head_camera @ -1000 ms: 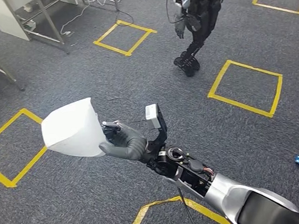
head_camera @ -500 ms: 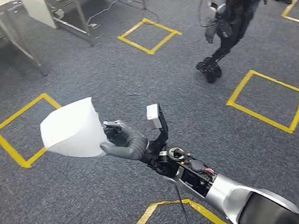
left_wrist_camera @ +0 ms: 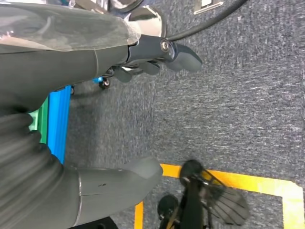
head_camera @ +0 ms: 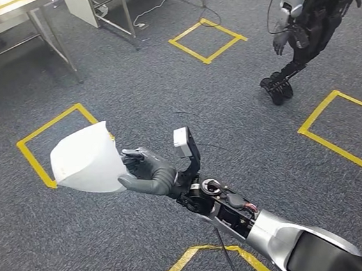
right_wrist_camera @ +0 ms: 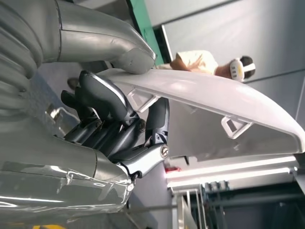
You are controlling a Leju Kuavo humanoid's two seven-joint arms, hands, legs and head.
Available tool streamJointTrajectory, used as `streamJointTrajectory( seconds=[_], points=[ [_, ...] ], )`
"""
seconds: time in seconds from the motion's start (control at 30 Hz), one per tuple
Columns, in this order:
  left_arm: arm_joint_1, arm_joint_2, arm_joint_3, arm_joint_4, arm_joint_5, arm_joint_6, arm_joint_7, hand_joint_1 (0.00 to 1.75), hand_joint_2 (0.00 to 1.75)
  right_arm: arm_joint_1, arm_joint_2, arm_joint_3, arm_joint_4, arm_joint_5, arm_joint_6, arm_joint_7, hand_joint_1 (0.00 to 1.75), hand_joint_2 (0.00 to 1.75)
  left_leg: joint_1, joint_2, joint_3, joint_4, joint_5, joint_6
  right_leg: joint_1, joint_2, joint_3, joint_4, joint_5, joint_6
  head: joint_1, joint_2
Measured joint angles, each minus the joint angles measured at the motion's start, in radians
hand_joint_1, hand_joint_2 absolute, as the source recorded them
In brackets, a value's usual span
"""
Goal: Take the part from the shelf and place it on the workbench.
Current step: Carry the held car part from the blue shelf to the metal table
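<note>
head view has the right hand (head_camera: 149,174) nearest, reaching out over the grey carpet (head_camera: 133,108) at the end of its silver arm, fingers wrapped around the near edge of the white part (head_camera: 87,158). the part juts out beyond the fingertips, held clear of the floor. in the right wrist view the thumb lies on one face of the part (right_wrist_camera: 216,102) and the dark fingers (right_wrist_camera: 104,102) curl against the other, by a small moulded tab. the left hand (left_wrist_camera: 118,109) hangs over the carpet holding nothing, thumb and fingers well apart. past the part, a yellow tape square (head_camera: 56,144) marks the floor. farther beyond the hand stand metal table legs (head_camera: 57,45), another tape square (head_camera: 207,40), and a second dark robot (head_camera: 304,27).
</note>
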Motion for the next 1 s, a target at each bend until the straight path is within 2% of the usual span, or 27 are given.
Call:
streamJointTrajectory(
  seconds=[0.03,0.07,0.1,0.13,0.17,0.23,0.27,0.33,0.4,0.43,0.47,0.53,0.57,0.6,0.63,0.67,0.73,0.77,0.8,0.9,0.97,1.0],
  points=[
    [-0.001,0.000,0.000,0.000,0.000,0.000,0.000,0.00,1.75,0.001,0.000,0.000,0.000,0.000,0.000,0.000,1.75,1.75,0.002,0.006,-0.032,0.066,-0.025,-0.005,0.001,-0.011,0.000,0.000,-0.001,-0.001,-0.003,0.000],
    [0.000,0.000,0.000,0.000,0.000,0.000,0.000,0.00,1.75,0.002,0.000,0.000,0.001,0.000,0.000,0.000,1.75,1.75,0.003,0.009,-0.049,0.100,-0.030,-0.008,0.001,-0.021,0.000,0.000,-0.002,-0.001,-0.005,0.000],
    [0.000,0.000,0.000,0.000,-0.001,0.000,0.000,0.00,1.75,0.002,0.000,0.001,0.002,0.000,0.000,0.000,1.75,1.75,0.005,0.012,-0.046,0.093,-0.017,-0.010,0.001,-0.030,0.000,0.000,-0.002,0.000,-0.006,0.000],
    [0.001,0.001,0.000,0.000,-0.001,0.000,0.000,0.00,1.75,0.002,0.000,0.001,0.002,0.000,0.000,0.000,1.75,1.75,0.006,0.017,-0.020,0.043,0.013,-0.011,0.001,-0.039,0.002,0.001,-0.004,0.002,-0.008,0.000],
    [0.001,0.002,0.000,0.000,-0.001,0.000,0.000,0.00,1.75,0.001,0.000,0.001,0.002,0.000,0.000,0.000,1.75,1.75,0.007,0.029,0.021,-0.034,0.050,-0.010,0.001,-0.046,0.004,0.001,-0.006,0.005,-0.009,0.000],
    [-0.002,0.003,0.000,0.000,-0.003,0.000,0.000,0.00,1.75,0.000,0.000,0.001,0.002,0.000,-0.001,0.000,1.75,1.75,0.003,0.056,0.088,-0.165,0.095,-0.001,0.006,-0.058,0.005,0.005,-0.012,0.014,-0.011,0.000],
    [-0.003,0.003,0.000,0.000,-0.004,0.000,0.000,0.00,1.75,-0.001,0.000,0.001,0.002,0.000,-0.001,0.000,1.75,1.75,0.000,0.062,0.102,-0.193,0.101,0.007,0.009,-0.064,0.006,0.007,-0.014,0.019,-0.009,0.000],
    [-0.002,0.003,0.000,0.000,-0.004,0.000,0.000,0.00,1.75,-0.001,0.000,0.002,0.002,-0.001,-0.002,0.001,1.75,1.75,-0.003,0.049,0.101,-0.199,0.100,0.024,0.011,-0.075,0.008,0.008,-0.018,0.028,-0.004,0.000],
    [0.000,0.003,0.000,0.000,-0.004,0.000,0.000,0.00,1.75,-0.001,0.000,0.003,0.002,-0.001,-0.002,0.001,1.75,1.75,-0.001,0.035,0.101,-0.200,0.101,0.037,0.007,-0.063,0.004,0.026,-0.036,0.039,-0.002,0.000],
    [0.000,0.002,0.000,0.000,-0.004,0.000,0.000,0.00,1.75,-0.002,0.000,0.003,0.002,-0.001,-0.003,0.001,1.75,1.75,0.001,0.029,0.102,-0.202,0.103,0.043,0.004,-0.047,-0.011,0.063,-0.060,0.044,0.001,0.000],
    [-0.001,0.002,0.000,0.000,-0.004,0.000,0.000,0.00,1.75,-0.001,0.000,0.003,0.002,-0.001,-0.003,0.000,1.75,1.75,0.001,0.022,0.102,-0.203,0.103,0.047,0.002,-0.027,-0.038,0.123,-0.094,0.048,0.006,0.000],
    [-0.001,0.002,0.000,0.000,-0.004,0.000,0.000,0.00,1.75,0.002,-0.002,0.003,0.002,-0.001,-0.004,0.001,1.75,1.75,-0.001,0.006,0.102,-0.202,0.103,0.052,0.002,-0.008,-0.107,0.272,-0.160,0.051,0.015,0.000],
    [-0.001,0.002,0.000,0.000,-0.004,0.000,0.000,0.00,1.75,0.004,-0.002,0.003,0.003,-0.001,-0.005,0.001,1.75,1.75,-0.002,-0.004,0.102,-0.202,0.103,0.053,0.002,-0.006,-0.131,0.319,-0.170,0.052,0.018,0.000],
    [-0.001,0.003,0.000,0.000,-0.004,0.000,0.000,0.00,1.75,0.005,-0.003,0.003,0.003,-0.001,-0.006,0.001,1.75,1.75,-0.002,-0.014,0.103,-0.202,0.103,0.053,0.002,-0.005,-0.138,0.327,-0.160,0.051,0.019,0.000],
    [-0.001,0.003,0.000,0.000,-0.004,0.000,0.000,0.00,1.75,0.005,-0.003,0.003,0.003,0.000,-0.006,0.001,1.75,1.75,-0.002,-0.025,0.104,-0.201,0.103,0.053,0.002,-0.003,-0.125,0.293,-0.130,0.048,0.020,0.000],
    [-0.001,0.003,0.000,0.000,-0.004,0.000,0.000,0.00,1.75,0.004,-0.003,0.003,0.003,0.000,-0.006,0.001,1.75,1.75,-0.002,-0.036,0.106,-0.201,0.102,0.052,0.002,0.004,-0.095,0.224,-0.088,0.044,0.022,0.000],
    [-0.002,0.001,0.000,0.000,-0.004,0.000,0.000,0.00,1.75,0.001,-0.003,0.004,0.003,0.000,-0.006,0.001,1.75,1.75,-0.004,-0.056,0.106,-0.198,0.101,0.048,0.001,0.039,-0.032,0.083,-0.025,0.034,0.025,0.000],
    [-0.002,0.001,0.000,0.000,-0.004,0.000,0.000,0.00,1.75,0.000,-0.003,0.004,0.003,0.001,-0.006,0.001,1.75,1.75,-0.004,-0.064,0.104,-0.197,0.102,0.045,0.000,0.054,-0.015,0.041,-0.012,0.030,0.024,0.000],
    [-0.003,0.000,0.000,0.000,-0.004,0.000,0.000,0.00,1.75,0.000,-0.003,0.004,0.003,0.001,-0.006,0.001,1.75,1.75,-0.003,-0.069,0.100,-0.195,0.103,0.041,0.001,0.064,-0.010,0.026,-0.012,0.027,0.022,0.000],
    [0.002,0.002,0.000,0.000,-0.004,0.000,0.000,0.00,1.75,0.000,-0.003,0.006,0.002,0.002,-0.007,0.002,1.75,1.75,0.001,-0.082,0.094,-0.199,0.107,0.025,0.002,0.047,-0.009,0.019,-0.009,0.017,0.020,0.000],
    [0.004,0.003,0.000,0.000,-0.004,0.000,0.000,0.00,1.75,-0.002,-0.002,0.006,0.002,0.002,-0.007,0.002,1.75,1.75,0.000,-0.048,0.078,-0.166,0.084,0.015,-0.002,0.028,-0.004,0.009,-0.003,0.005,0.011,0.000],
    [0.003,0.003,0.000,0.000,-0.004,0.000,0.000,0.00,1.75,-0.002,-0.002,0.006,0.002,0.002,-0.007,0.003,1.75,1.75,0.000,-0.023,0.055,-0.117,0.056,0.010,-0.003,0.018,-0.002,0.006,-0.002,0.001,0.004,0.000]
  ],
)
